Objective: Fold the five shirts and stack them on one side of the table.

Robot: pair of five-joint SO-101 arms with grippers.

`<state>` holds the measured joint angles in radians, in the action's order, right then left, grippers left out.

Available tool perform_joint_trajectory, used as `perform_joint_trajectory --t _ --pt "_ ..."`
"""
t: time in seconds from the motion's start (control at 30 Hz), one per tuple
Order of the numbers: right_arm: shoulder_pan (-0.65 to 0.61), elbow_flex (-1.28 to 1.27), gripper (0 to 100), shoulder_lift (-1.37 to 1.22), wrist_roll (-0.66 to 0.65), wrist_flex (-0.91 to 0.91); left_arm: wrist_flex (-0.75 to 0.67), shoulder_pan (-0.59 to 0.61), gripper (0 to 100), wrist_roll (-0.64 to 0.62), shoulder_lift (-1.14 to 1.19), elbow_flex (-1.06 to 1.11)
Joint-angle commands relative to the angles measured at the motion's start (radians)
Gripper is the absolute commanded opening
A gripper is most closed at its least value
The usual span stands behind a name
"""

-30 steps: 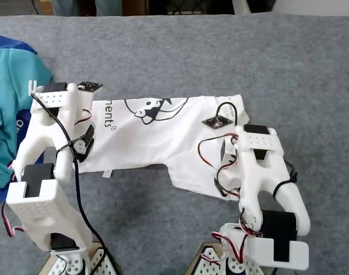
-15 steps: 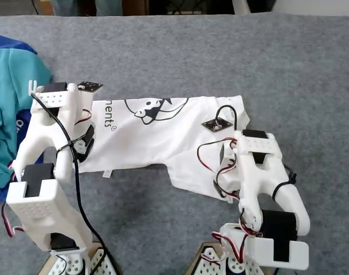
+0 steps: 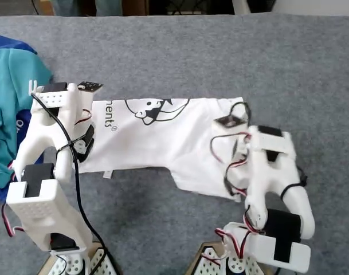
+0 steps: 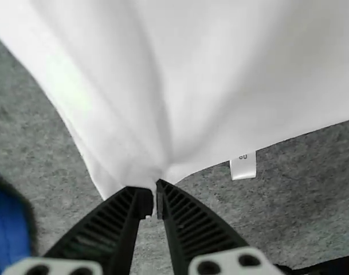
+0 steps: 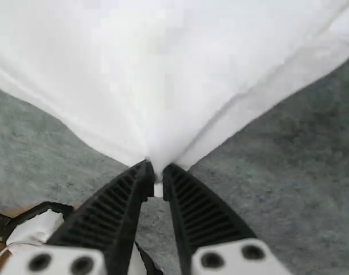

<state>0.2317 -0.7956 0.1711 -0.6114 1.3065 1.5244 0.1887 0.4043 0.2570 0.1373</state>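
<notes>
Over the last second the right gripper (image 5: 156, 175) has drifted toward the right side of the table (image 3: 220, 51), taking its pinch of the white shirt (image 3: 157, 134) along. The cloth on that end is drawn out a little further and its near edge lies straighter. The left gripper (image 4: 152, 197) has not moved and keeps its own pinch at the shirt's opposite end. This looks like tensioning: the garment is being stretched flat between the two arms before the next fold, as this shirt is already folded in half lengthwise.

Both pincers are closed tight on fabric, and each wrist view shows white cloth bunching into the slit between the black ribbed jaws. The shirt lies folded across the middle of the table, print side up, with a black line drawing (image 3: 154, 109) near its far edge.

The fabric is thin and limp (probably a light jersey), gathering into soft creases that fan out from each grip. A small white label (image 4: 243, 166) hangs off the hem. The tabletop is a grey, fuzzy, felt-like covering that likely drags on the cloth. At the table's left edge a teal shirt (image 3: 14, 86) sits crumpled over a blue garment (image 3: 8, 43), unfolded.
</notes>
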Motion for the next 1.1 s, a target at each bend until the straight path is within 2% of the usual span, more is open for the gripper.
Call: perform_joint_trajectory --t 0.0,0.37,1.07 --pt "0.068 0.096 1.4 0.002 -0.046 0.055 -0.038 0.001 3 -0.008 -0.006 -0.008" --pt "0.104 0.096 1.4 -0.005 -0.091 0.020 -0.057 -0.058 3 -0.005 -0.006 -0.001" --pt "0.120 0.108 1.5 -0.005 -0.103 -0.044 -0.055 -0.050 3 -0.003 -0.011 -0.001"
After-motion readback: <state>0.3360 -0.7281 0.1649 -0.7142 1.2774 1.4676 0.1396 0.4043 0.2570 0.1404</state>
